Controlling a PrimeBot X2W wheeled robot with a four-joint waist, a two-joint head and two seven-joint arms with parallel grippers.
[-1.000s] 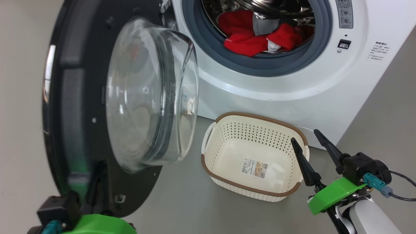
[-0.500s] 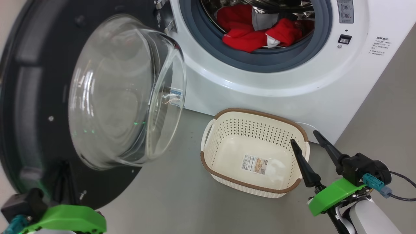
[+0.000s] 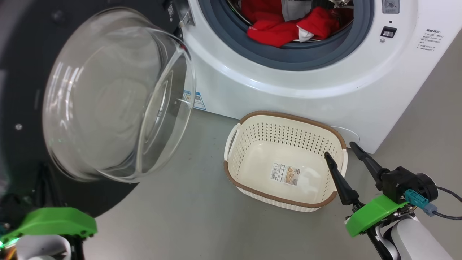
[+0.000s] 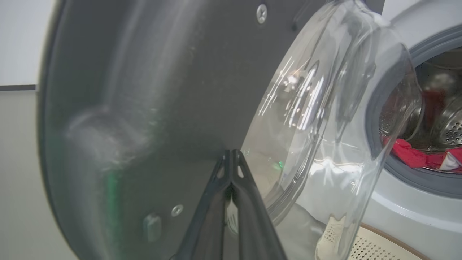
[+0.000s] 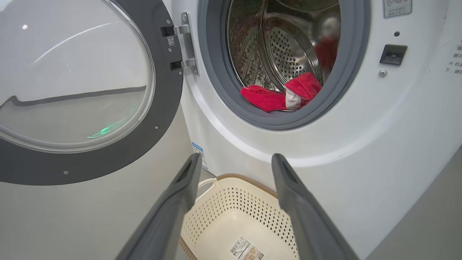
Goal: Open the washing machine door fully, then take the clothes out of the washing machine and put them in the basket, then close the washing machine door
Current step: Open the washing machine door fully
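**Head view.** We see the washing machine door point(image 3: 21, 90) swung out to the left of the washing machine point(image 3: 288, 86). Its glass bowl point(image 3: 108, 97) bulges toward the basket point(image 3: 252, 144), which sits empty on the floor point(image 3: 187, 202) just in front of the machine. The clothes point(image 3: 281, 30) lie in the drum mouth, against the grey rubber ring point(image 3: 223, 43). The right gripper point(image 3: 339, 148) hangs over the basket's right rim, fingers spread, holding nothing.

**Left wrist view.** The left gripper point(image 4: 231, 153) has its fingers pressed together and empty. The tips are at the door's dark inner face, just beside the bowl; we cannot tell whether they touch. We judge that so narrow a contact may skid across the smooth panel onto the glass. If the door is left short of full swing, it may also drift back into the reach path.

**Right wrist view.** Between the wide jaws we look at the basket below and the clothes above, with the hinge point(image 5: 184, 43) at left. We judge two risks here: a low approach may nudge the light basket aside, and fabric may catch on the ring so that a garment drops onto the floor beside the basket.
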